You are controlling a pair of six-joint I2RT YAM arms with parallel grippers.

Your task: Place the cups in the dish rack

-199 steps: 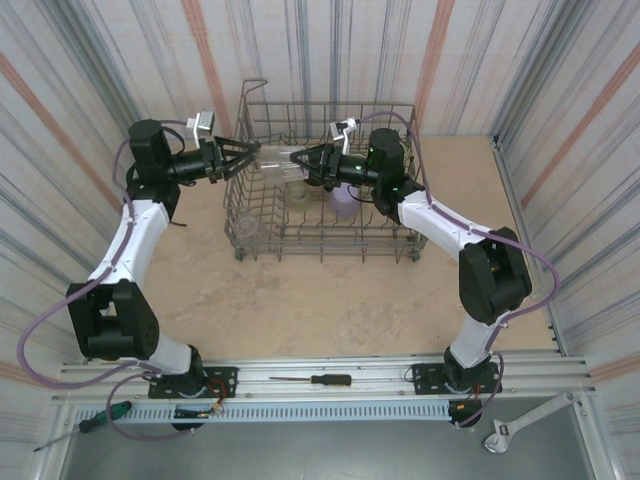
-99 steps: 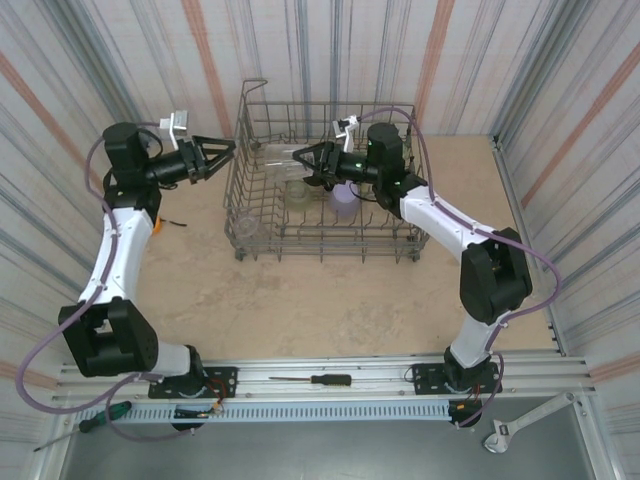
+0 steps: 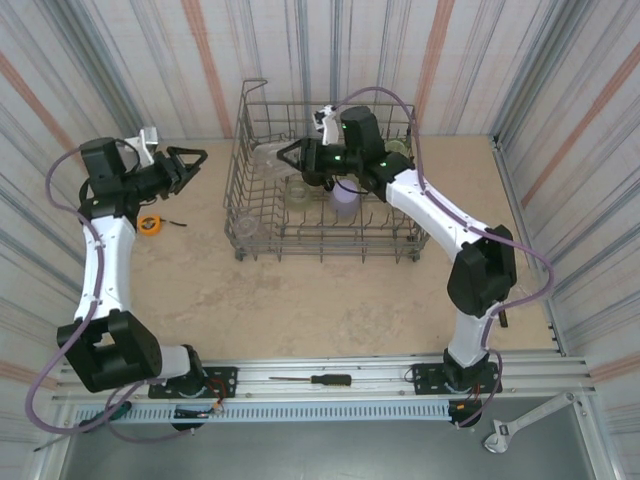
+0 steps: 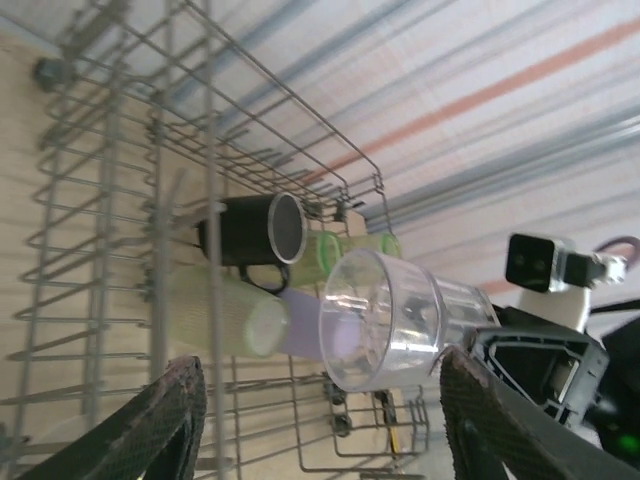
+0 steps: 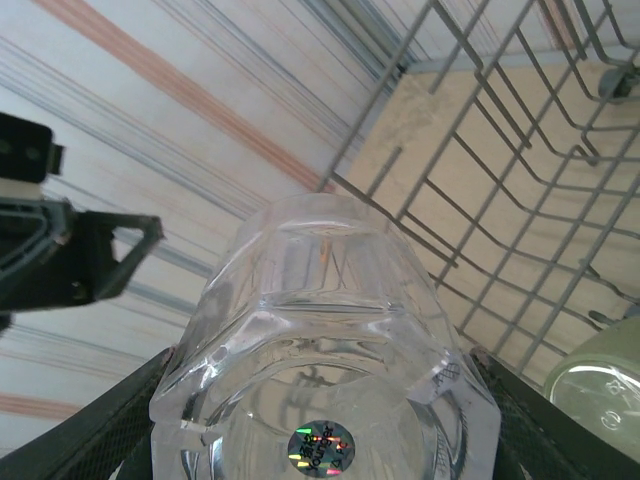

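Observation:
The grey wire dish rack [image 3: 262,215] stands at the back of the table. My right gripper [image 3: 287,159] reaches over it, shut on a clear plastic cup [image 3: 263,155] held on its side, mouth to the left. In the right wrist view the cup [image 5: 320,340] sits between both fingers, base toward the camera. My left gripper [image 3: 188,163] hangs open left of the rack, apart from the cup [image 4: 385,320]. Inside the rack lie a black mug [image 4: 250,228], an olive-green tumbler [image 4: 215,312] and a lavender cup [image 3: 343,201].
An orange tape measure [image 3: 150,225] lies on the table under the left arm. A screwdriver [image 3: 315,380] rests on the front rail, and a green-handled one [image 3: 100,418] lies at the near left. Striped walls close in on three sides.
My left gripper let go of the clear cup and drew back to the left, out of the rack. The right gripper kept the cup and carried it slightly left.

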